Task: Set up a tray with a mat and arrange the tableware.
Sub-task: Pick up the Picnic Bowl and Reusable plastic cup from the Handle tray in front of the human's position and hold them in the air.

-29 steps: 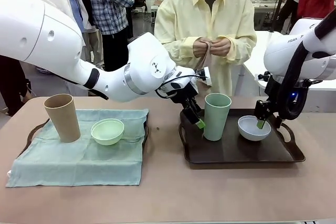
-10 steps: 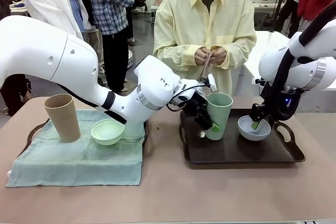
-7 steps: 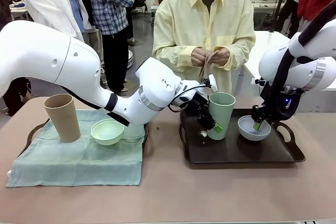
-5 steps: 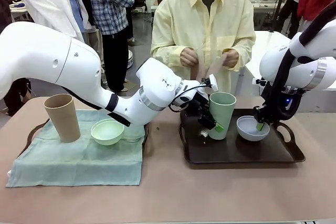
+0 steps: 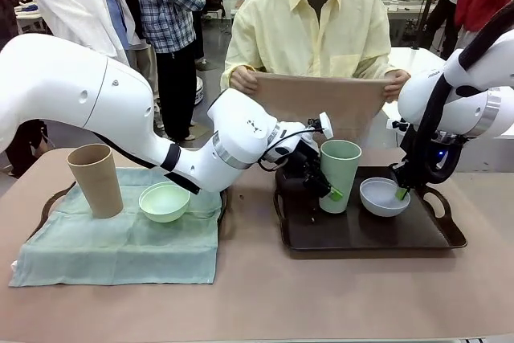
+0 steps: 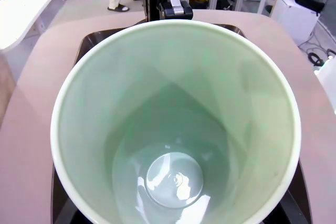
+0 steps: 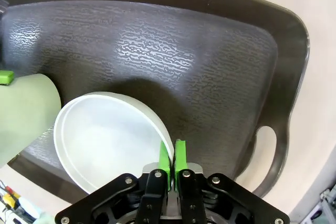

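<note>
My left gripper (image 5: 327, 189) is shut on the sage green tumbler (image 5: 339, 174), the fingers low on its outer side, and it stands upright on the left part of the dark tray (image 5: 361, 234). The left wrist view looks straight down into the tumbler (image 6: 173, 129). My right gripper (image 5: 400, 192) is shut on the near rim of the pale blue-white bowl (image 5: 381, 196); its green pads (image 7: 179, 161) pinch the bowl (image 7: 105, 140), which is resting on the tray (image 7: 210, 66). Behind the tray, the person holds a tan mat (image 5: 321, 102) spread out in both hands.
On the left, a second tray (image 5: 48, 198) carries a pale green mat (image 5: 120, 247) with the tan tumbler (image 5: 95, 180) and the mint green bowl (image 5: 165, 201) on it. Bare table (image 5: 257, 303) runs along the front. People stand behind at the far left.
The person has unfolded the bunched cloth into a wide flat sheet. My left gripper has closed on the green tumbler and shifted it slightly right. The bowl has moved a little left.
</note>
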You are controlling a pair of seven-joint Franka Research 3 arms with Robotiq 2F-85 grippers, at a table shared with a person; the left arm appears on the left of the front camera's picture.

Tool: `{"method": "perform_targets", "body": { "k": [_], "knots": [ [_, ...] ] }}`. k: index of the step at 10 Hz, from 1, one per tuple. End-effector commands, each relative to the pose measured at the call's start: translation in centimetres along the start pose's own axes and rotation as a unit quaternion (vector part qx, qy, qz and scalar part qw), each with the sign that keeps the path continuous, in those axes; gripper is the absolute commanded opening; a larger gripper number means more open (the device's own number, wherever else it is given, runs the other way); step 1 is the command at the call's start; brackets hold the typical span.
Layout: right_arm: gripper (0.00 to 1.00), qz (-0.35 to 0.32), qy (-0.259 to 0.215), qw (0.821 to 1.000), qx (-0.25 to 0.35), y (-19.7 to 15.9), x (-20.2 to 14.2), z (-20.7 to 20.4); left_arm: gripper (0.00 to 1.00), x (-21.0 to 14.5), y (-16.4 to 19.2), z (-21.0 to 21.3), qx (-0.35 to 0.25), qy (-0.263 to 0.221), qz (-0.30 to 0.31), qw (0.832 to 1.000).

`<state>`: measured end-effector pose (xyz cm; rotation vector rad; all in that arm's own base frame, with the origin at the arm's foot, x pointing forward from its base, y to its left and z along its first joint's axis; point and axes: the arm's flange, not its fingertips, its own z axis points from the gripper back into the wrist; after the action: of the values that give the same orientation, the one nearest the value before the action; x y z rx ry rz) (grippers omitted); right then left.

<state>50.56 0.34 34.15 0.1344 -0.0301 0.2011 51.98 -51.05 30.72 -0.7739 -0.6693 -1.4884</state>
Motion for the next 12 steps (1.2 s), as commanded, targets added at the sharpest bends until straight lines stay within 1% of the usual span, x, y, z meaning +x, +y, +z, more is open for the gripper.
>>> {"method": "perform_targets", "body": {
  "k": [1, 2, 4, 7, 10, 12],
  "knots": [
    [0.0, 0.006, -0.003, 1.0, 0.013, -0.5, 0.0, -0.2, 0.24, 0.4, -0.1, 0.7, -0.006, -0.011, -0.009, 1.0],
    [0.0, 0.014, 0.014, 0.999, 0.027, -0.1, -0.5, 1.0, 0.0, 1.1, -0.7, 1.3, -0.008, 0.001, -0.01, 1.0],
    [0.0, 0.032, 0.0, 0.999, -0.003, 0.9, -2.7, 6.4, 0.0, 4.8, -2.8, 3.8, 0.003, 0.007, -0.039, 0.999],
    [0.0, 0.029, -0.041, 0.998, -0.024, 1.2, -6.3, 15.0, 0.0, 10.6, -5.8, 8.0, 0.03, 0.003, -0.074, 0.997],
    [0.0, 0.034, -0.059, 0.997, -0.024, 2.0, -8.9, 21.0, 0.0, 15.1, -8.8, 10.7, 0.053, -0.004, -0.097, 0.994],
    [0.0, 0.036, -0.072, 0.996, -0.029, 3.1, -10.1, 23.6, 0.0, 16.8, -9.7, 11.8, 0.058, -0.006, -0.076, 0.995]
  ]
}}
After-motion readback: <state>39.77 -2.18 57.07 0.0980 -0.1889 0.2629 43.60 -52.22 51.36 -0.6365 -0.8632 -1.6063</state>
